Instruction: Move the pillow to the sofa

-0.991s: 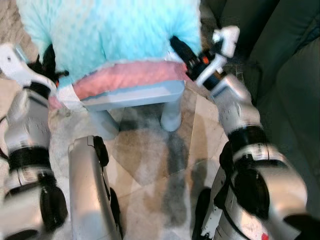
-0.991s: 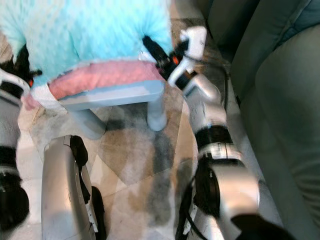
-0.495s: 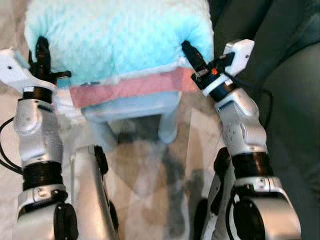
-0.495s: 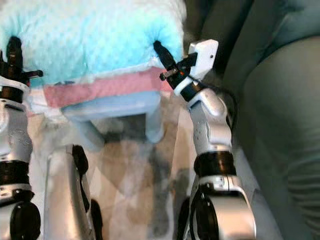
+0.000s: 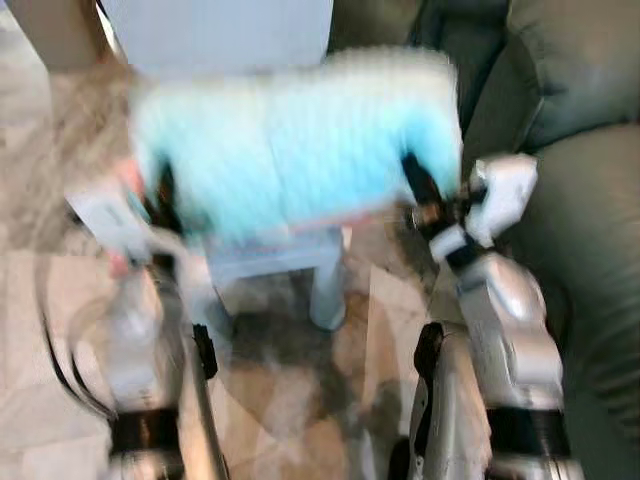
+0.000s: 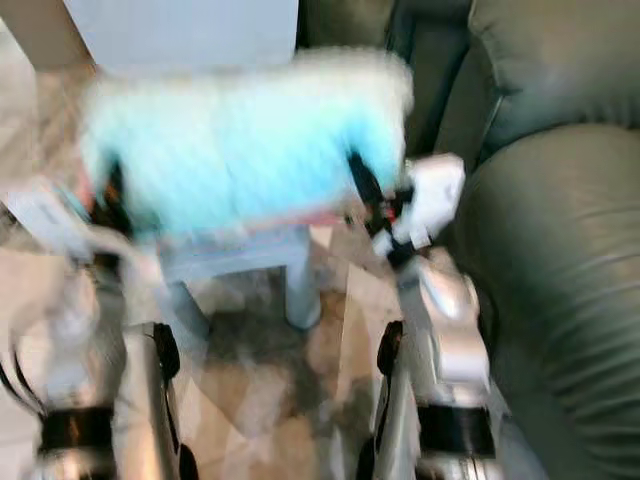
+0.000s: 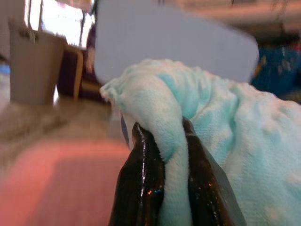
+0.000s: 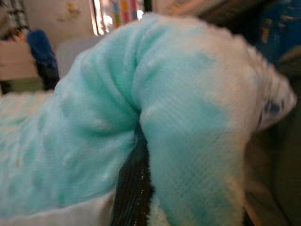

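- The pillow (image 5: 300, 140), a fluffy light-blue one, hangs in the air between the two arms, above a pale blue chair (image 5: 275, 262) and just beside the dark green sofa (image 5: 590, 200), which stands to the robot's right.
- The left gripper (image 7: 162, 141) grips the pillow's left end; its two black fingers (image 7: 141, 179) are pressed on a fold of the plush fabric, which bulges out between and above them.
- The right gripper (image 8: 134, 188) is at the pillow's right end. One dark finger shows, sunk deep in a crease of the fabric (the other is hidden by the plush), so the fabric looks pinched here too.
- In the head views the right arm (image 5: 500, 300) reaches up to the pillow's right edge, close to the sofa's cushion (image 6: 560, 280); the left arm (image 5: 130, 300) is heavily blurred.
- The chair's seat and two legs (image 5: 325, 295) show under the pillow, on a tiled floor (image 5: 300, 380) of beige and grey.
- A pink surface (image 7: 56, 183) lies below the left gripper, out of focus.
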Tool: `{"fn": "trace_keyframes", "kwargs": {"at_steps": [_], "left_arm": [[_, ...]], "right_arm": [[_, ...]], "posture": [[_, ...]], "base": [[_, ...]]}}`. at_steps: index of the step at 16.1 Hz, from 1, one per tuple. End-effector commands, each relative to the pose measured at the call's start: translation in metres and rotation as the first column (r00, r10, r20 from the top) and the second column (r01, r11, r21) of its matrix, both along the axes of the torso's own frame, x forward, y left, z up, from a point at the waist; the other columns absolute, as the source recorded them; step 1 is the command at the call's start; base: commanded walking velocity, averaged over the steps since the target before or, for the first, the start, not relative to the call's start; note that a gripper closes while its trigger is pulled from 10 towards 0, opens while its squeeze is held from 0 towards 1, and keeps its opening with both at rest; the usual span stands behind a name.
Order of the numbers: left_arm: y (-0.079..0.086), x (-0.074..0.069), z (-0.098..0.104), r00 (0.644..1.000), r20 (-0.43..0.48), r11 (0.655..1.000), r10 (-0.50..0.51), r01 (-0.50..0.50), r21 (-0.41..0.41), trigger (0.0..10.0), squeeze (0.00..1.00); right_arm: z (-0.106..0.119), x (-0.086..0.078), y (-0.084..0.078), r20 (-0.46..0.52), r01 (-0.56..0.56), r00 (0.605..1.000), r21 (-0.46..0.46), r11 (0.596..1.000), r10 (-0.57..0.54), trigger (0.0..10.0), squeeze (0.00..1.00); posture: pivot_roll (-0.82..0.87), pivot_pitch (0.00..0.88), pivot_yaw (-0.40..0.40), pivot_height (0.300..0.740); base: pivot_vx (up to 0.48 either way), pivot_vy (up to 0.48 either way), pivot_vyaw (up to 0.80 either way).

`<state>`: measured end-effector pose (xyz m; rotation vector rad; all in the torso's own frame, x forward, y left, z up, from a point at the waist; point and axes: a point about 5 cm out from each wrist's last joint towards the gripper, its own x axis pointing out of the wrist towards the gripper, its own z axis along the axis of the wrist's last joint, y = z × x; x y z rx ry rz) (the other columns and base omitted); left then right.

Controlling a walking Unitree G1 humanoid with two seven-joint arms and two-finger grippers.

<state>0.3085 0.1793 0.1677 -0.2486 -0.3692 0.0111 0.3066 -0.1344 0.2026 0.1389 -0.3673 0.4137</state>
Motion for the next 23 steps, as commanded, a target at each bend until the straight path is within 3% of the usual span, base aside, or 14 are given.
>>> {"fn": "trace_keyframes", "kwargs": {"at_steps": [1,4,7,8,9,10,14,23], "left_arm": [[-0.013,-0.010,-0.021,0.995,-0.088,0.999,-0.038,0.042,0.035,0.0,0.00],[-0.020,-0.024,-0.040,0.982,-0.162,0.991,-0.096,0.110,0.078,0.0,0.00],[-0.014,-0.027,-0.045,0.972,-0.206,0.986,-0.112,0.134,0.097,0.1,0.00],[-0.014,-0.027,-0.046,0.967,-0.226,0.983,-0.119,0.147,0.114,4.4,0.00],[-0.014,-0.027,-0.046,0.966,-0.226,0.979,-0.121,0.154,0.135,9.5,0.00],[-0.015,-0.027,-0.043,0.969,-0.216,0.976,-0.122,0.157,0.152,10.0,0.00],[-0.022,-0.027,-0.023,0.978,-0.158,0.968,-0.133,0.162,0.192,10.0,0.00],[-0.027,-0.030,-0.021,0.973,-0.175,0.967,-0.148,0.179,0.182,10.0,0.00]], "right_arm": [[-0.006,-0.012,-0.001,-0.023,0.036,0.999,-0.021,0.999,-0.036,0.0,0.00],[-0.021,-0.028,-0.002,-0.081,0.092,0.992,-0.042,0.995,-0.095,0.0,0.00],[-0.028,-0.037,-0.007,-0.122,0.146,0.981,-0.054,0.988,-0.151,0.0,0.00],[-0.030,-0.039,-0.008,-0.135,0.151,0.978,-0.070,0.986,-0.159,0.0,0.00],[-0.031,-0.041,-0.008,-0.142,0.155,0.976,-0.087,0.984,-0.166,3.3,0.00],[-0.033,-0.042,-0.009,-0.157,0.165,0.971,-0.119,0.979,-0.183,10.0,0.00],[-0.031,-0.051,-0.012,-0.160,0.175,0.968,-0.129,0.976,-0.195,10.0,0.00],[-0.025,-0.055,-0.015,-0.153,0.213,0.961,-0.114,0.970,-0.229,10.0,0.00]], "posture": [[-0.12,0.020,0.010,0.339],[-0.14,0.021,0.027,0.339],[-0.16,0.024,0.040,0.339],[-0.16,0.025,0.040,0.339],[-0.16,0.026,0.041,0.339],[-0.17,0.030,0.043,0.339],[-0.17,0.041,0.043,0.339],[-0.17,0.055,0.053,0.339]], "base": [[0.000,0.000,0.00],[0.000,0.000,0.00],[0.000,0.000,0.00],[0.000,0.000,0.00],[0.000,0.000,0.00],[0.000,0.000,0.00],[0.000,0.000,0.00],[0.000,0.000,0.00]]}}
